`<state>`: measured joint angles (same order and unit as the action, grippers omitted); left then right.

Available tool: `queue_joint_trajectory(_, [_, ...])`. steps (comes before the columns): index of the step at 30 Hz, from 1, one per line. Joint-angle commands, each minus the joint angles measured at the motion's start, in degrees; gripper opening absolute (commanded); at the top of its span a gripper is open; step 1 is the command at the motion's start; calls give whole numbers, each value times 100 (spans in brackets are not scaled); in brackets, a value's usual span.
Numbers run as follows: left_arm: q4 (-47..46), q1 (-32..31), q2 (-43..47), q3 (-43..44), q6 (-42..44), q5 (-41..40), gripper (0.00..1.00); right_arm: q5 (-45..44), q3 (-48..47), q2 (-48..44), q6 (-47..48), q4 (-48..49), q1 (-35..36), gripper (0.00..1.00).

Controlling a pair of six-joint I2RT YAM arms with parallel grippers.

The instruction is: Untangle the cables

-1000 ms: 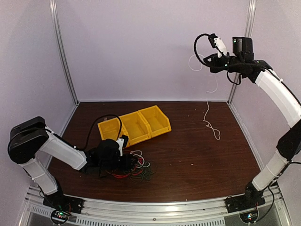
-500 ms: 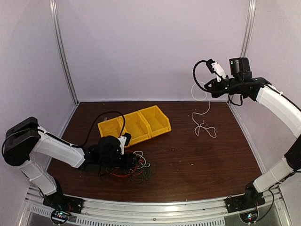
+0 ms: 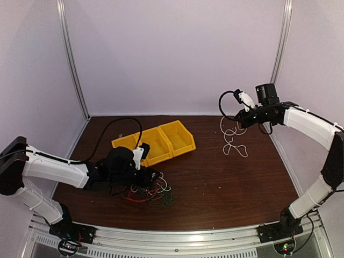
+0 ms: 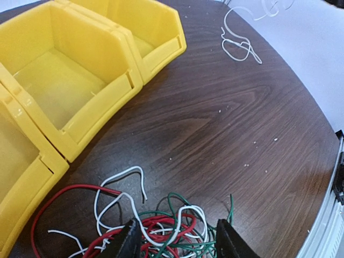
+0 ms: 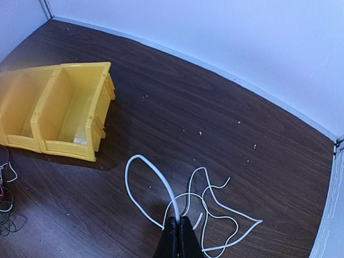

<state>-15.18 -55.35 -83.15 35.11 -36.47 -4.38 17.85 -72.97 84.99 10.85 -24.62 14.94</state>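
Observation:
The cables lie in two places. A red, white and green tangle [image 3: 155, 191] sits on the table near the front left. My left gripper [image 3: 146, 180] is low over it and open, its jaws standing either side of the tangle [image 4: 172, 223] and holding nothing. A single white cable [image 3: 234, 141] lies in loose loops at the back right, one end rising into my right gripper [image 3: 237, 116]. In the right wrist view that gripper [image 5: 177, 232] is shut on the white cable [image 5: 212, 207], well above the wood.
A row of yellow bins [image 3: 156, 142] stands behind the tangle, close to the left gripper [image 4: 177, 244]; they show open and empty in the left wrist view [image 4: 70, 80]. The enclosure's white walls and metal posts [image 3: 277, 59] border the table.
My right arm has come down from high up but is still well above the table, and the white cable it holds has settled into loops. The left gripper has risen slightly over the tangle.

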Motion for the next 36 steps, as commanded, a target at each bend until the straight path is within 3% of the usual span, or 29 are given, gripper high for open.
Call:
queue_joint_trajectory(1, [39,-26,470,70,180,-154,49,-90,124,552,114,249,-231,0])
queue_joint_trajectory(9, [292,-26,758,122,282,-410,50,-251,-196,1738,272,138,-364,2])
queue_joint_trajectory(14, [331,-28,650,137,259,-397,50,-229,-316,2035,289,63,-388,33])
queue_joint_trajectory(21, [229,-27,484,173,269,-385,50,-338,-344,2195,340,36,-389,50])
queue_joint_trajectory(36, [151,-28,191,238,198,-286,49,-231,-648,2996,203,27,-404,56])
